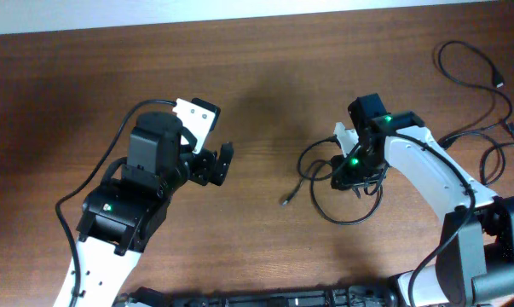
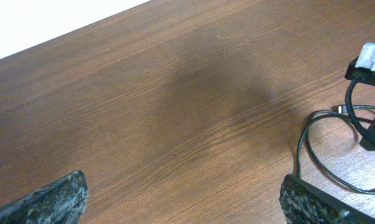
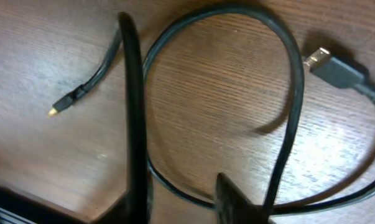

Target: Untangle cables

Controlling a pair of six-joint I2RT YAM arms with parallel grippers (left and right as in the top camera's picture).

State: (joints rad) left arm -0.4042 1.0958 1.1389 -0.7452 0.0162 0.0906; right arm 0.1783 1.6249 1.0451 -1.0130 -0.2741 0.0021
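Progress of cable untangling, judged as early. The cables [image 3: 294, 99] are being shown on the tabletop [image 1: 265, 60] right of centre, directly beneath the right pincer [image 1: 357, 179], in loose overlapping loops. In the right wrist view one strand is being seen running straight across the main loop, so at least one crossing is being left unresolved. Two ends are being displayed free: a small plug [image 3: 54, 112] pointing away from the loop and a flat plug [image 3: 327, 65] across the loop from it. A thin cord [image 1: 500, 82] is being shown well apart, near the right edge, and is being judged as already separate. The right pincer is being held low over the tangle; whether a strand is being pinched cannot be told. The left pincer [image 2: 182, 202] is being held spread wide over bare wood, well to the left of the loop, with nothing between its jaws. Most of the task is being judged as outstanding: the loops are to be drawn apart and each cord laid out singly.
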